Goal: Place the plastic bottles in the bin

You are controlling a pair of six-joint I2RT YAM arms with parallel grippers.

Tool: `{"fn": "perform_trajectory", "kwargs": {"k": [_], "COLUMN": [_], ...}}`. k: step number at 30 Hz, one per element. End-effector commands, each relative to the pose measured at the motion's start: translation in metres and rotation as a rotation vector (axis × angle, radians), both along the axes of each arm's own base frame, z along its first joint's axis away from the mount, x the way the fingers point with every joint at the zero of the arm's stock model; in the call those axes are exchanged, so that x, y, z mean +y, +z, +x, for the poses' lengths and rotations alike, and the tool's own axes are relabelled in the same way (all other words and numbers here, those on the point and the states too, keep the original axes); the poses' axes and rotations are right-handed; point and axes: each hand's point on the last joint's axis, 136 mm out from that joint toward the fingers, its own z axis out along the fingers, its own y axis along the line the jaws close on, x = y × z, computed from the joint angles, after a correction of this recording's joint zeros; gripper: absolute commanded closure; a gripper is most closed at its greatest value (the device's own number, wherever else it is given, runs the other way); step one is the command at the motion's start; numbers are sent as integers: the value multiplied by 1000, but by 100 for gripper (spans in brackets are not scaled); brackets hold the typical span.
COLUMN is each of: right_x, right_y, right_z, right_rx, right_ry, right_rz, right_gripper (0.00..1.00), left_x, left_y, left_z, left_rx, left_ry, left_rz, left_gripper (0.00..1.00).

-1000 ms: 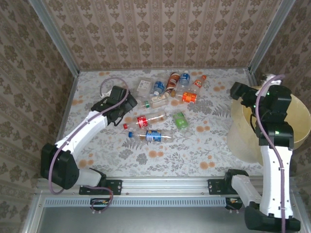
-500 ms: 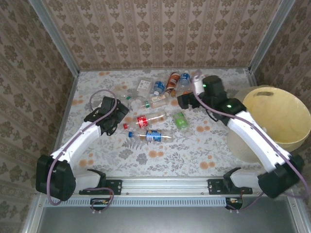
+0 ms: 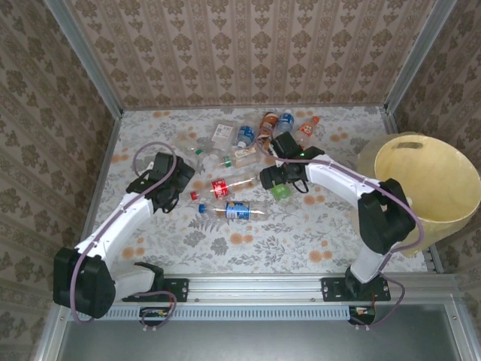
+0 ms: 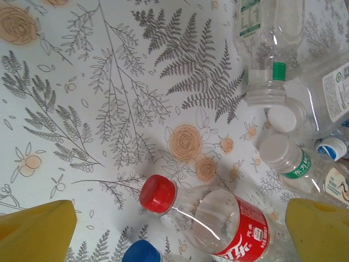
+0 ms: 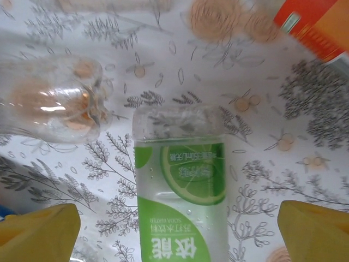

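Note:
Plastic bottles lie scattered on the flowered table. My left gripper is open just left of a red-label bottle. In the left wrist view the left gripper straddles the red-label bottle and its red cap, with neither yellow pad touching. My right gripper hangs open over a green-label bottle. In the right wrist view that green-label bottle lies lengthwise between the pads of the right gripper, with a gap on each side. The pale-yellow bin stands at the right edge.
A blue-label bottle lies near the red one, and its blue cap shows by my left pad. More bottles crowd the far middle. An orange label and a clear bottle base lie beyond the green bottle.
The right arm has swung left from above the bin to the green-label bottle. The left gripper has drawn slightly back toward the near left.

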Motion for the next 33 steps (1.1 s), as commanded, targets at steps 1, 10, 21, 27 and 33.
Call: {"fn": "perform_trajectory", "kwargs": {"k": [1, 10, 21, 27, 33], "right_x": [0, -2, -4, -11, -27], "right_y": [-18, -55, -65, -30, 36], "right_z": [1, 1, 4, 6, 9], "right_rx": [50, 112, 74, -40, -219], "right_ry": [-36, -57, -94, -111, -136], "right_rz": [-24, -66, -53, -20, 11], "right_gripper": [9, 14, 32, 40, 44], "left_x": [10, 19, 0, -5, -18], "left_y": [-2, -1, 1, 8, 11], "left_z": [-6, -7, 5, 8, 18], "left_rx": [2, 0, -43, -50, -106], "left_ry": [48, 64, -26, -88, -133], "left_rz": [10, 50, -5, 18, -31], "left_gripper": [0, 0, 0, 0, 0]}}
